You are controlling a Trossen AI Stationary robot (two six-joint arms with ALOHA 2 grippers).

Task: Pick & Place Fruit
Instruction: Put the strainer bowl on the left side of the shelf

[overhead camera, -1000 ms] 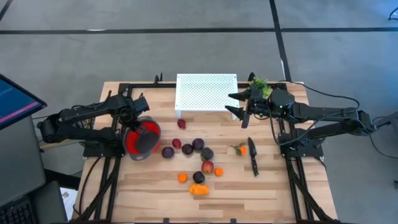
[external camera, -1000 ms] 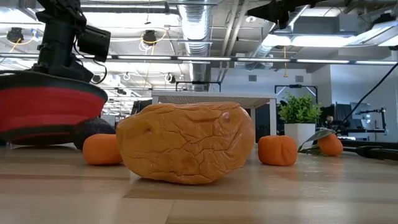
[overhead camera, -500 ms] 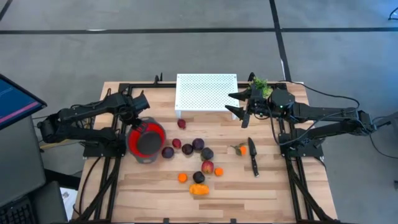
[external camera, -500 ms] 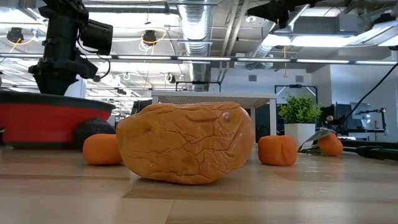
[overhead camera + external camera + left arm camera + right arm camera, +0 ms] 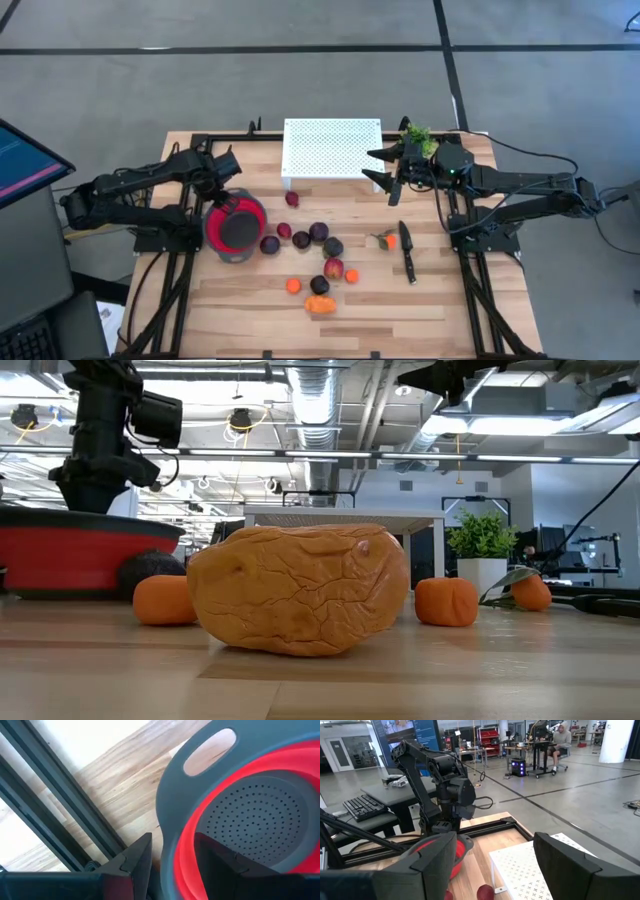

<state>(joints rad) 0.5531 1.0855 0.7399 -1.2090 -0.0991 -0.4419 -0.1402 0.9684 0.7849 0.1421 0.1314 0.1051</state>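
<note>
1. The wooden desk (image 5: pixel 250 310) carried everything, with a white perforated stand (image 5: pixel 331 150) at the middle of its far edge.
2. The left gripper (image 5: pixel 172 857) pinched the grey rim of the red colander (image 5: pixel 235 224), which sat flat on the desk near the left edge.
3. The right gripper (image 5: pixel 383 170) hung over the stand's right end, fingers spread wide and holding nothing.
4. The fruit lay loose mid-desk: the large orange piece (image 5: pixel 300 588) nearest the front edge, purple plums (image 5: pixel 318 233) clustered right of the colander, a red-yellow ball (image 5: pixel 334 268) and small oranges (image 5: pixel 293 285) between.
5. A black-handled knife (image 5: pixel 407 251) rested toward the right edge, one orange (image 5: pixel 387 240) touching it.
6. A potted plant (image 5: pixel 417 134) stood at the far right corner.
</note>
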